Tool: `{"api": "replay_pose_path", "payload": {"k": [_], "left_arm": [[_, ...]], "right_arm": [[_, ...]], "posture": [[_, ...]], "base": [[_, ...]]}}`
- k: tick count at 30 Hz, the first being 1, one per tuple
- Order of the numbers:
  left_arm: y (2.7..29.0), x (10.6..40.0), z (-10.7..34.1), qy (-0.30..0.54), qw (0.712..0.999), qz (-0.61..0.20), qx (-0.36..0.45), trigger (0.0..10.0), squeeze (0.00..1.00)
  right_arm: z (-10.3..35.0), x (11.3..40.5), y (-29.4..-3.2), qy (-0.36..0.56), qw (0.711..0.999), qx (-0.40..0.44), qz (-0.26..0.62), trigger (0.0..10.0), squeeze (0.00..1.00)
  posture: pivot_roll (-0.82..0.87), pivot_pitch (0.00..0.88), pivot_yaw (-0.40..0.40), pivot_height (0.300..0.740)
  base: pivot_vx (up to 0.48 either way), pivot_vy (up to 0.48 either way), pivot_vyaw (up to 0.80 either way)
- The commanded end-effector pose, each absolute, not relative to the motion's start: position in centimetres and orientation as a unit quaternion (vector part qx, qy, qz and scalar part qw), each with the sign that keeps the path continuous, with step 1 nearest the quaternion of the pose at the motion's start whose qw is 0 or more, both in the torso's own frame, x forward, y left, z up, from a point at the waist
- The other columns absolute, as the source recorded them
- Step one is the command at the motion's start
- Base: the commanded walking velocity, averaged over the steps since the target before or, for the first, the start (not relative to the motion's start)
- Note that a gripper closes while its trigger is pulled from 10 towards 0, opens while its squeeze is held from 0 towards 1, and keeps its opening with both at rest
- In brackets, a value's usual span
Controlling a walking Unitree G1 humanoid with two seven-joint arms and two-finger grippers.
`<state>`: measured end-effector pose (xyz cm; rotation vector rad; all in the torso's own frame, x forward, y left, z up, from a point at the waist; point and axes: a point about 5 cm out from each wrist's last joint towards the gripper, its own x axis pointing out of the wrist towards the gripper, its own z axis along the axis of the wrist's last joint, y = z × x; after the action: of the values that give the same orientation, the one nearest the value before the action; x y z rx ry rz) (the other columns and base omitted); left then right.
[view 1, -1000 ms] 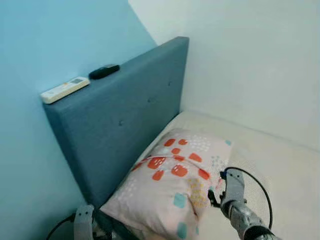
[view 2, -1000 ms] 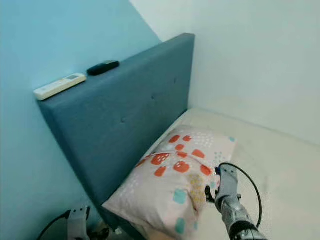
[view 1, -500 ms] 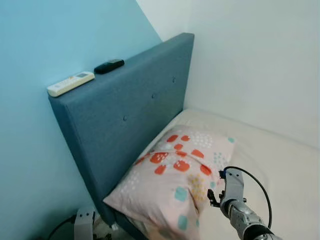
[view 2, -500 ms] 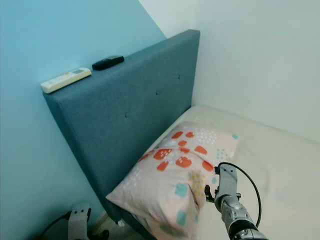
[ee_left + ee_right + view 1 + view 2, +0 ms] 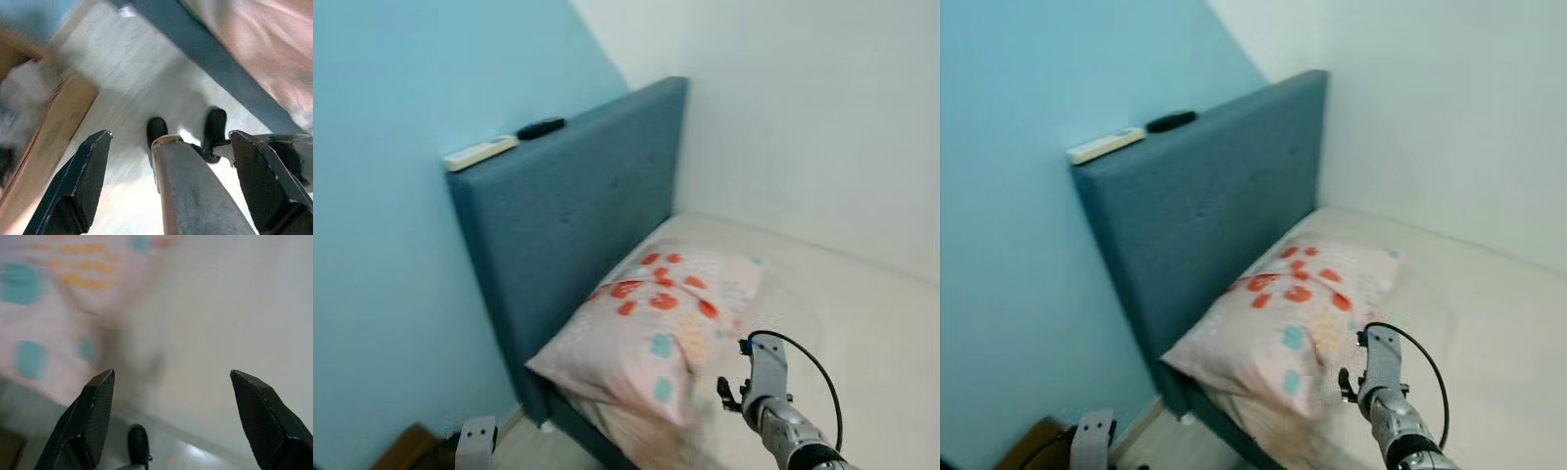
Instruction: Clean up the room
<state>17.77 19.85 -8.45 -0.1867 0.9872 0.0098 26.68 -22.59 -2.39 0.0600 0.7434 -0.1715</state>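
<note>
Lying just beside the open right pincer (image 5: 171, 426) — the patterned pillow (image 5: 656, 323).

Blue wall (image 5: 382, 245); white wall (image 5: 803, 117); blue headboard (image 5: 568, 206); pale floor (image 5: 122, 98).

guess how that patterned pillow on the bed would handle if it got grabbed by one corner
The pink pillow with red and teal patches looks puffy, so probably light and floppy, sagging from one corner. It overhangs the cream mattress edge, so a push may slide it off.

left gripper (image 5: 171, 147) agape, right gripper (image 5: 171, 382) agape
</note>
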Motion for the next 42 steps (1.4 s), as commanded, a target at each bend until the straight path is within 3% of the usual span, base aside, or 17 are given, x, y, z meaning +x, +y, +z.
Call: {"api": "replay_pose_path", "payload": {"k": [1,7,22,42], "left_arm": [[19.8,18.1,-8.3,0.467,0.881,0.0,-0.079,10.0,0.0],[19.9,18.1,-8.3,0.465,0.882,-0.001,-0.071,10.0,0.0],[20.6,20.4,-7.0,0.426,0.901,0.03,-0.071,10.0,0.0],[20.8,20.1,-7.1,0.422,0.903,0.032,-0.073,10.0,0.0]], "right_arm": [[-2.6,26.5,-22.6,0.368,0.925,0.032,-0.088,10.0,0.0],[-2.6,26.4,-22.7,0.361,0.927,0.038,-0.096,10.0,0.0],[-2.2,26.8,-22.4,0.345,0.933,0.046,-0.087,10.0,0.0],[-2.4,26.7,-21.9,0.343,0.936,0.041,-0.064,10.0,0.0]], "posture": [[0.04,0.001,-0.022,0.74],[0.04,0.003,-0.021,0.74],[0.04,0.007,-0.018,0.74],[0.04,0.011,-0.019,0.74]], "base": [[0.0,0.0,-0.73],[0.0,0.0,-0.73],[0.034,0.0,0.0],[0.083,0.0,0.0]]}}
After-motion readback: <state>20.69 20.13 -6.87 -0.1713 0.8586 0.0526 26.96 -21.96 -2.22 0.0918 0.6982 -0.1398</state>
